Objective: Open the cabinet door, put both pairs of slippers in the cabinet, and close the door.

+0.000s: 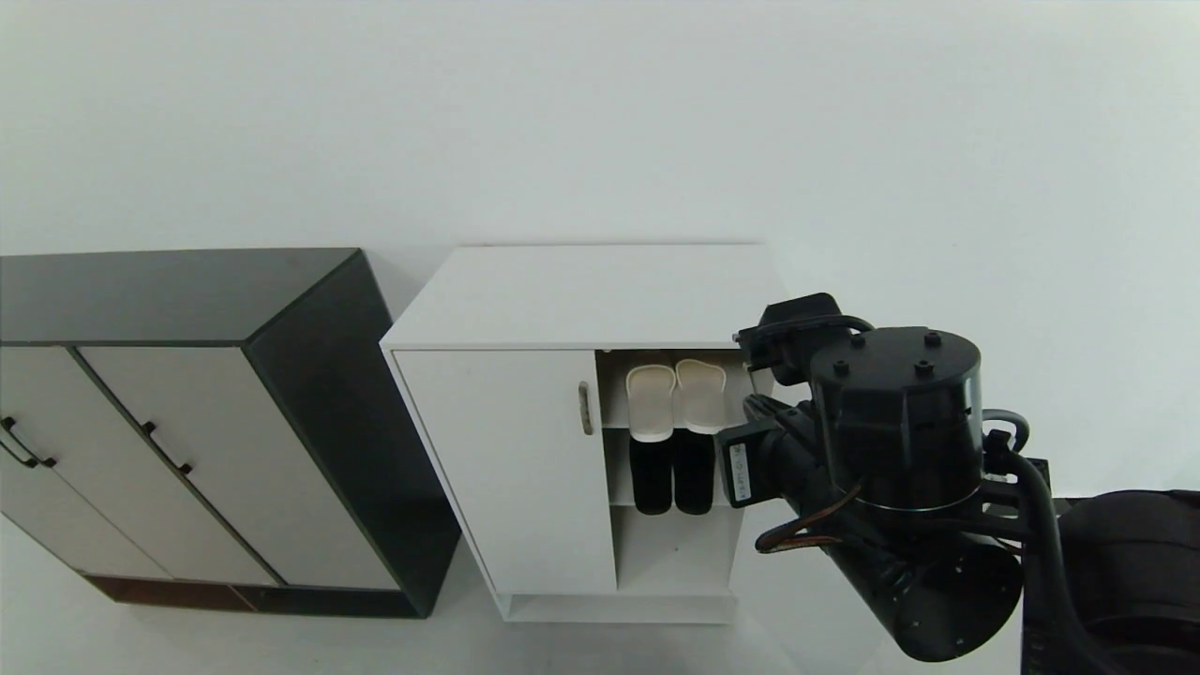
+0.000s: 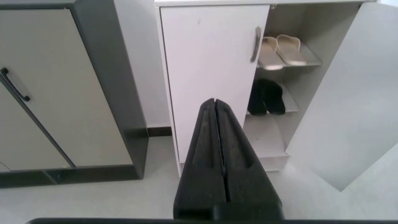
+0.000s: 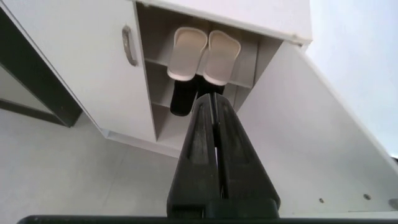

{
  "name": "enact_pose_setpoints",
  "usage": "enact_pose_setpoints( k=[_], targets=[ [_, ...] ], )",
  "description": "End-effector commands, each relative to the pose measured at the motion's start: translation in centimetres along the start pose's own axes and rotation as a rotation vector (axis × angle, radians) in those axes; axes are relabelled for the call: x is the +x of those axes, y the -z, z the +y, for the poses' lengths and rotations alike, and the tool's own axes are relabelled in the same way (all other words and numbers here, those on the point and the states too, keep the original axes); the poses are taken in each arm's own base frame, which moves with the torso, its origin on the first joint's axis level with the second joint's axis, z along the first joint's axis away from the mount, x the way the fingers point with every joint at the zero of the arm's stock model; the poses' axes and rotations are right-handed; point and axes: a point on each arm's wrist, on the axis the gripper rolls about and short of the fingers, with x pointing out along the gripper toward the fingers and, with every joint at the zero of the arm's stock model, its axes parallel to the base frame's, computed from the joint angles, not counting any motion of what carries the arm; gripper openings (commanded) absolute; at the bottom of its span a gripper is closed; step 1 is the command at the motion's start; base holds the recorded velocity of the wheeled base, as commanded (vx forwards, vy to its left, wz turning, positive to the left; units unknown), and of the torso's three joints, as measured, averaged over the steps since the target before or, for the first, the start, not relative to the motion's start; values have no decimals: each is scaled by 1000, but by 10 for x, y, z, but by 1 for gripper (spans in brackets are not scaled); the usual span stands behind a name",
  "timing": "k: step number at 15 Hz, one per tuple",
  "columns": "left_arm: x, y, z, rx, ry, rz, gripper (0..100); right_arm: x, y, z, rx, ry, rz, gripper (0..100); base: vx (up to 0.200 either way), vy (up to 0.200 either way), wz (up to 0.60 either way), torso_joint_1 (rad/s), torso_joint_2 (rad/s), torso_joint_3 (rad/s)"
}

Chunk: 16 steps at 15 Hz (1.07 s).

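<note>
Both pairs of slippers are inside; only closing the door is left.
In the white cabinet, the white slippers lie on the upper shelf, at 3 o'clock from the handle of the closed door. The black slippers are on the shelf below, at 6 o'clock from the white pair. The open door stands swung out at 3 o'clock from the shelves. The left gripper and the right gripper both have their fingers pressed together with nothing between them, and both are apart from the cabinet. I judge that opening and loading are done, and the open door must now be pushed shut. A dark cabinet stands at 9 o'clock from the white one.
</note>
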Motion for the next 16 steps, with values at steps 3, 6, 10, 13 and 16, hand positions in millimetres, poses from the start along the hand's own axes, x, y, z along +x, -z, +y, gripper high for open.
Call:
enact_pose_setpoints(
  k=[3,6,10,13,16],
  targets=[
    [0,0,0,0,0,1,0,-2,-1,-3,2,-4,-2,0,0,0,0,85,-189,-108],
    [0,0,0,0,0,1,0,-2,1,-3,-8,-4,4,0,0,0,0,0,0,0],
    [0,0,0,0,0,1,0,-2,2,-3,-13,-4,6,0,0,0,0,0,0,0],
    [0,0,0,0,0,1,0,-1,3,-3,-15,-10,9,0,0,0,-400,2,-2,5],
    [0,0,0,0,0,1,0,0,3,-4,-16,-4,9,0,0,0,-600,4,-1,2]
  ],
)
